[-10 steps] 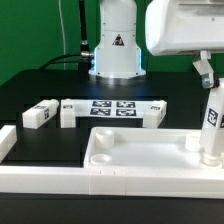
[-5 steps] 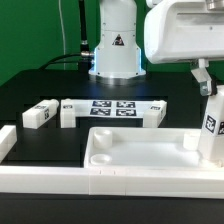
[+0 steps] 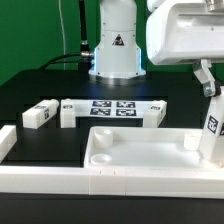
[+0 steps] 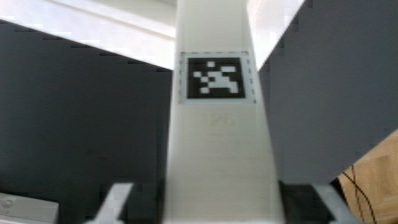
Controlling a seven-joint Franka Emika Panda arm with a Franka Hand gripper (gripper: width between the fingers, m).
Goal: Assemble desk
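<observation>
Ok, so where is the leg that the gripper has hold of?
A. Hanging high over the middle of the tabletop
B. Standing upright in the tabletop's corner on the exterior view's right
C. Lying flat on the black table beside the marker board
B: the leg stands upright in the tabletop's corner on the exterior view's right, with the gripper closed on its upper end.

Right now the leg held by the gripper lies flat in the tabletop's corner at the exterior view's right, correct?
No. The leg stands upright, not flat, in the tabletop's corner at the exterior view's right, held by the gripper. The exterior view shows it.
</observation>
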